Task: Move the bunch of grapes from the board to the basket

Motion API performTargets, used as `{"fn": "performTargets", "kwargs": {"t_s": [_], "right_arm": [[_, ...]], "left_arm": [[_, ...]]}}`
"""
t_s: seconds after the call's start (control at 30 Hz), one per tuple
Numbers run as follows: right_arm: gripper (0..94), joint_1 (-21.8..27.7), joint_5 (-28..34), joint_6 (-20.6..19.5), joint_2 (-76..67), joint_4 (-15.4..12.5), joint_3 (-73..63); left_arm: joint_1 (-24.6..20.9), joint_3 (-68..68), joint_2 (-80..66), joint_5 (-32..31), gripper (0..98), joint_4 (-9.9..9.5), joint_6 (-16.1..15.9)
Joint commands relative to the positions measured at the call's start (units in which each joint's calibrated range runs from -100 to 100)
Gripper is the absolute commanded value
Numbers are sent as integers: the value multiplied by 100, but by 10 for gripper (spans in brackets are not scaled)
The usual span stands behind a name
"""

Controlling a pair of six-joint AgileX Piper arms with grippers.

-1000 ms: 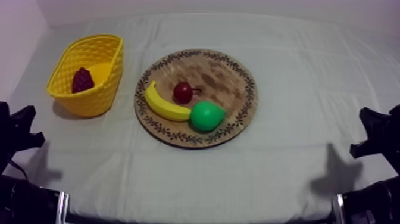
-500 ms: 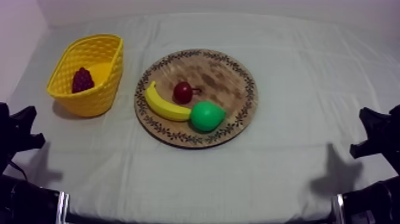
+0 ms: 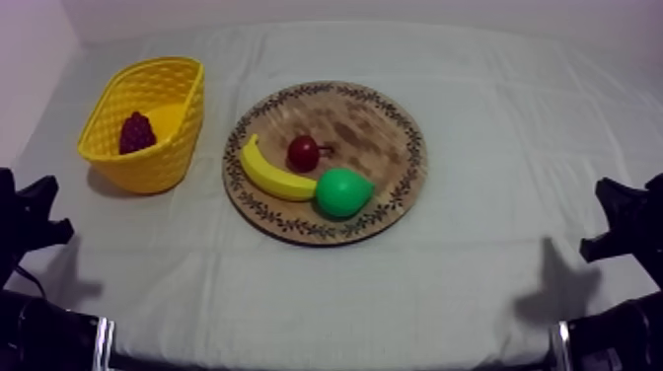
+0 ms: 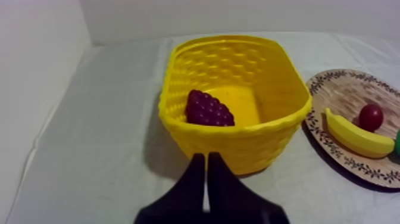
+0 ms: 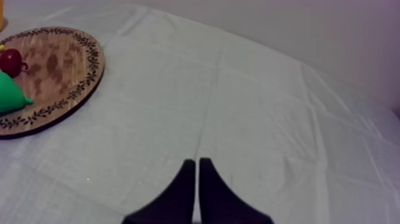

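Observation:
The dark purple bunch of grapes [image 3: 136, 132] lies inside the yellow basket [image 3: 109, 120] at the table's left; the left wrist view has the grapes [image 4: 208, 109] against the basket's [image 4: 238, 140] near wall. The round wooden board [image 3: 380, 128] in the middle carries a banana [image 3: 268, 174], a small red fruit [image 3: 302, 153] and a green pear [image 3: 342, 191]. My left gripper [image 4: 206, 164] is shut on nothing, just short of the basket, and sits well above the table at the left [image 3: 39, 212]. My right gripper [image 5: 197, 167] is shut over bare cloth at the right [image 3: 612, 217].
Grey-white cloth covers the table [image 3: 493, 266]. The board's edge [image 5: 71, 89] with the pear [image 5: 9, 95] and red fruit [image 5: 11, 61] lies well off from my right gripper. A pale wall rises behind the table.

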Motion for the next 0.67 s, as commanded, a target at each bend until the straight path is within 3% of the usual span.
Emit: {"fn": "performTargets", "kwargs": {"t_s": [0.0,0.63], "right_arm": [[5,2,4,4,0,-2,-1],[5,2,4,4,0,-2,-1]], "left_arm": [[-36,-2,6,-5,1,-3,6],[-87,-2,7,-5,1,-5,5]]}}
